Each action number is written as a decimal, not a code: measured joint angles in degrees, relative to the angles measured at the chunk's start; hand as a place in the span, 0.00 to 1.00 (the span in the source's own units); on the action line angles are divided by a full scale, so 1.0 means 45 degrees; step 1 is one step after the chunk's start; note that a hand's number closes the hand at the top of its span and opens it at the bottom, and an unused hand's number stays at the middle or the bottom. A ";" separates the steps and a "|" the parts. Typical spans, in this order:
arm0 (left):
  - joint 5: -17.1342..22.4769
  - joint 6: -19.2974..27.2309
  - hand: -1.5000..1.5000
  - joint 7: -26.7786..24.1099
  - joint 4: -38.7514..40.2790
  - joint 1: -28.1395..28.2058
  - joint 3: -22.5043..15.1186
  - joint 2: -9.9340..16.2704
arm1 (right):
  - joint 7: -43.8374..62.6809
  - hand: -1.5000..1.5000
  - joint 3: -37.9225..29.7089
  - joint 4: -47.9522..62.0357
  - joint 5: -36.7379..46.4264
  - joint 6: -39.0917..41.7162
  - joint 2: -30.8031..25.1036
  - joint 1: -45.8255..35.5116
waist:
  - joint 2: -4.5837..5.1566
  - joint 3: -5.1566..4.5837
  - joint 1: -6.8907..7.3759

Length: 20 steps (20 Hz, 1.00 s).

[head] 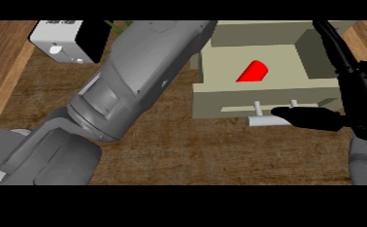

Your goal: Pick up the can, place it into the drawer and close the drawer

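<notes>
The beige drawer (215, 83) stands pulled out at the upper right of the head view. The red can (253, 72) lies inside it, only partly showing. A pale bar handle (259, 120) sticks out from the drawer's front. My right hand (315, 118) comes in from the right edge, black, with its thumb lying straight against the handle's right end. Its fingers (337, 51) stretch straight up along the drawer's right wall. My left forearm (129, 85) crosses from the lower left to the top centre; its hand is cut off at the top and does not show.
A white and black box-shaped appliance (64, 41) stands at the top left on the wooden counter (215, 153). A bit of green (114, 25) shows beside it. The big left forearm hides much of the counter's left half.
</notes>
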 measured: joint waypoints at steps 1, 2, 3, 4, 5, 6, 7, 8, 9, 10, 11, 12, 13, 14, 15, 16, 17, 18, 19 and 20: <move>-0.0038 -0.0043 0.00 -0.0032 0.0108 -0.0057 0.0029 0.0009 | -0.0140 0.00 0.0261 0.0394 0.0426 -0.0175 0.0066 -0.0108 | -0.0003 -0.0001 0.0056; -0.0079 -0.0213 0.00 -0.0003 0.0185 -0.0119 0.0038 0.0103 | -0.0279 0.00 0.0453 0.0896 0.0776 -0.0281 0.0081 -0.0297 | -0.0006 -0.0002 0.0137; -0.0115 -0.0201 0.00 -0.0026 0.0214 -0.0092 0.0034 0.0088 | -0.0442 0.00 0.0615 0.1358 0.1128 -0.0442 0.0109 -0.0418 | -0.0028 -0.0003 0.0185; -0.0147 -0.0258 0.00 -0.0128 0.0271 -0.0052 0.0066 0.0088 | -0.0558 0.00 0.0770 0.1868 0.1508 -0.0622 0.0148 -0.0620 | -0.0029 -0.0003 0.0236; -0.0182 -0.0260 0.00 -0.0172 0.0321 -0.0021 0.0080 0.0071 | -0.0583 0.00 0.0926 0.2324 0.1875 -0.0746 0.0189 -0.0879 | -0.0041 -0.0004 0.0274; -0.0195 -0.0294 0.00 -0.0178 0.0315 -0.0007 0.0099 0.0055 | -0.0731 0.00 0.1037 0.2878 0.2253 -0.1012 0.0249 -0.1065 | -0.0054 -0.0006 0.0322; -0.0221 -0.0366 0.00 -0.0123 0.0318 -0.0006 0.0123 0.0118 | -0.0761 0.00 0.1233 0.3344 0.2663 -0.1221 0.0351 -0.1181 | -0.0076 -0.0007 0.0373; -0.0208 -0.0458 0.00 -0.0145 0.0298 0.0021 0.0204 0.0160 | -0.0886 0.00 0.1380 0.3812 0.2967 -0.1399 0.0427 -0.1342 | -0.0087 -0.0008 0.0399; -0.0204 -0.0596 0.00 -0.0181 0.0266 0.0109 0.0262 0.0210 | -0.0997 0.00 0.1527 0.4314 0.3313 -0.1658 0.0543 -0.1518 | -0.0098 -0.0009 0.0439; -0.0206 -0.0648 0.00 -0.0132 0.0270 0.0076 0.0336 0.0308 | -0.1190 0.00 0.1593 0.4802 0.3553 -0.1891 0.0602 -0.1666 | -0.0106 -0.0009 0.0452; -0.0216 -0.0683 0.00 -0.0050 0.0223 0.0085 0.0365 0.0308 | -0.1315 0.00 0.1623 0.5405 0.3811 -0.2115 0.0678 -0.1960 | -0.0120 -0.0010 0.0511; -0.0247 -0.0607 0.00 -0.0037 0.0155 0.0147 0.0395 0.0263 | -0.1484 0.00 0.1671 0.5906 0.4037 -0.2395 0.0781 -0.2097 | -0.0140 -0.0011 0.0536; -0.0266 -0.0607 0.00 0.0049 0.0090 0.0136 0.0428 0.0359 | -0.1656 0.00 0.1564 0.6551 0.4132 -0.2588 0.0823 -0.2440 | -0.0147 -0.0009 0.0602; -0.0315 -0.0712 0.00 0.0101 0.0101 0.0142 0.0444 0.0499 | -0.1807 0.00 0.1557 0.7121 0.4319 -0.2907 0.0950 -0.2638 | -0.0145 -0.0009 0.0610; -0.0368 -0.0717 0.00 0.0217 0.0051 0.0116 0.0436 0.0555 | -0.1890 0.00 0.1559 0.7751 0.4527 -0.3232 0.1134 -0.2911 | -0.0152 -0.0010 0.0662; -0.0413 -0.0649 0.00 0.0347 0.0048 0.0007 0.0459 0.0641 | -0.2097 0.00 0.1509 0.8345 0.4661 -0.3550 0.1222 -0.3145 | -0.0149 -0.0008 0.0680; -0.0465 -0.0695 0.00 0.0385 -0.0047 0.0130 0.0449 0.0758 | -0.2178 0.00 0.1450 0.8910 0.4824 -0.3834 0.1322 -0.3407 | -0.0166 -0.0008 0.0733; -0.0528 -0.0641 0.00 0.0402 -0.0108 0.0172 0.0433 0.0766 | -0.2179 0.00 0.1341 0.9508 0.4980 -0.4025 0.1384 -0.3858 | -0.0163 -0.0007 0.0780; -0.0591 -0.0619 0.00 0.0458 -0.0230 0.0257 0.0407 0.0816 | -0.2312 0.00 0.1179 1.0052 0.5058 -0.4274 0.1364 -0.4167 | -0.0178 -0.0009 0.0823; -0.0606 -0.0669 0.00 0.0454 -0.0393 0.0462 0.0411 0.0875 | -0.2372 0.00 0.1116 1.0628 0.5234 -0.4641 0.1474 -0.4378 | -0.0191 -0.0012 0.0887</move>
